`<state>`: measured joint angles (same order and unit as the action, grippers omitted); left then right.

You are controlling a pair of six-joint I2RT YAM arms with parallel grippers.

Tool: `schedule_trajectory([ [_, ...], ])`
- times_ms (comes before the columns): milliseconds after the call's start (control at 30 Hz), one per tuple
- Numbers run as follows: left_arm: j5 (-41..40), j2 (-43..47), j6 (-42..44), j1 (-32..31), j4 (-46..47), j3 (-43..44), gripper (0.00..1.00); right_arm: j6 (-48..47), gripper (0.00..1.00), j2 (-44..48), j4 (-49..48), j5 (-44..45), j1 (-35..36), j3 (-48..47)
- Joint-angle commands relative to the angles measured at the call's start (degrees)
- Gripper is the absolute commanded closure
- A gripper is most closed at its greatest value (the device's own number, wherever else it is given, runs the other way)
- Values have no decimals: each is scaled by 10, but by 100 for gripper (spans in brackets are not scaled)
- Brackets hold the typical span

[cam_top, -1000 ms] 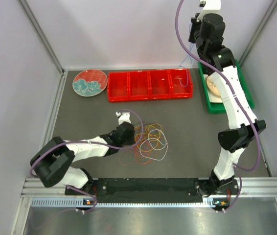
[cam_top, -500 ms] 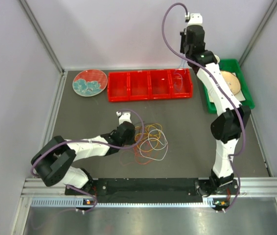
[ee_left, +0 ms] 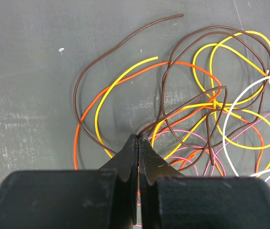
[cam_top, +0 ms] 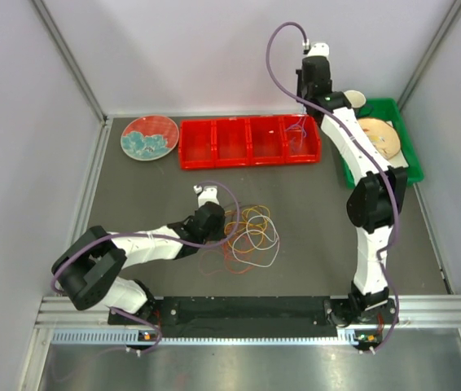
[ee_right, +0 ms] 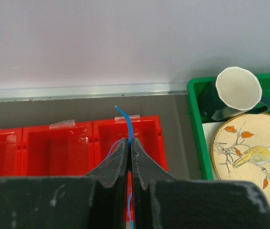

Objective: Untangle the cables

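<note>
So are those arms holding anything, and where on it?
Yes. The right fingers pinch a blue cable just below its free end; the left fingers appear to pinch the brown cable at a bend partway along it.

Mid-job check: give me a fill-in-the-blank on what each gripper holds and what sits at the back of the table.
1. The right gripper is shut on a single cable whose colour is ____.
2. The left gripper, jaws shut, pinches a tangled cable whose colour is ____.
3. The bird plate lies in a tray whose colour is ____.
4. The red bin has this many compartments: ____.
Missing words: blue; brown; green; four.
</note>
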<state>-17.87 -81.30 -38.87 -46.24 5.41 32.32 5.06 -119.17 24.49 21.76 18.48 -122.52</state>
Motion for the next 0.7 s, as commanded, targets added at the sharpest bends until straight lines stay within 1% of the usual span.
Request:
schedule_trajectory([
  [0,-6,-4,0,-2,21,17,100,20,100,-22,-25,-12,-11,22],
  [233,-6,-4,0,-1,21,17,100,55,100,-30,-36,-31,-35,61],
  [433,-5,-7,0,-2,21,19,100,54,100,-34,-73,-79,-35,91],
  [600,-6,-8,0,-1,21,20,100,63,100,-51,-91,-98,-36,97],
  [667,-6,-9,0,-1,20,20,100,65,100,-55,-115,-111,-37,105],
])
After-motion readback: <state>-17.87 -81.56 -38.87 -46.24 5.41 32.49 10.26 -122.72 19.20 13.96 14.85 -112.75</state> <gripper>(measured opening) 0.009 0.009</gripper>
